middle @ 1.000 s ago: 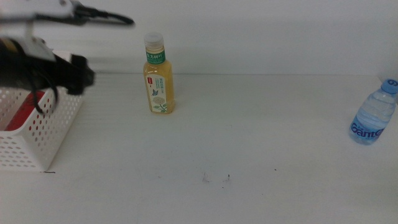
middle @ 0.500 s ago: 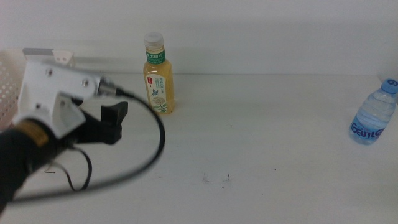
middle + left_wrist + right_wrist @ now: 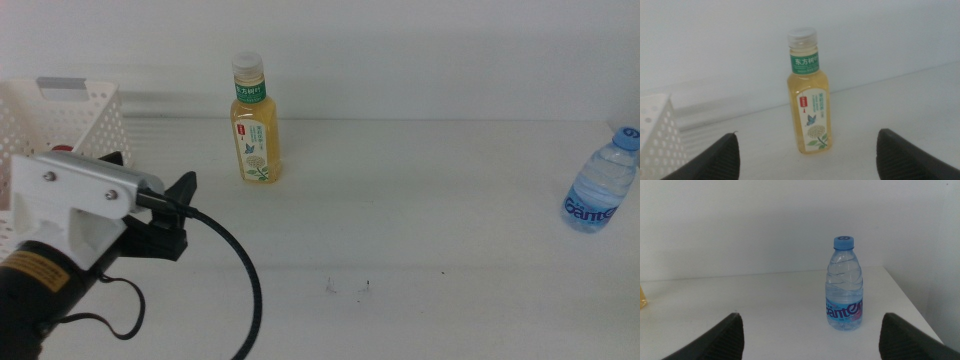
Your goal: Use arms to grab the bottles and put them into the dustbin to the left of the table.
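Observation:
The yellow-drink bottle (image 3: 255, 125) with white cap and green label stands upright at the back of the table (image 3: 400, 220). My left gripper (image 3: 170, 210), black jaws on a white casing, is open and empty. It hovers in front and to the left of the bottle, facing it; the left wrist view shows the bottle (image 3: 809, 100) between the spread jaws, still apart. The small water bottle (image 3: 600, 185) stands at the far right. My right gripper (image 3: 810, 325) is open and faces that bottle (image 3: 844, 287) from a distance. The white dustbin (image 3: 60, 110) stands at the left with something red inside.
A black cable (image 3: 235, 270) loops from the left arm over the table's front. A corner of the perforated dustbin (image 3: 655, 135) shows in the left wrist view. A few dark specks (image 3: 345, 288) mark the tabletop. The table's right edge runs just past the water bottle.
My left arm has come away from above the dustbin and swung out over the table toward the yellow bottle, then sank a little toward the front left. The bottles have not moved.

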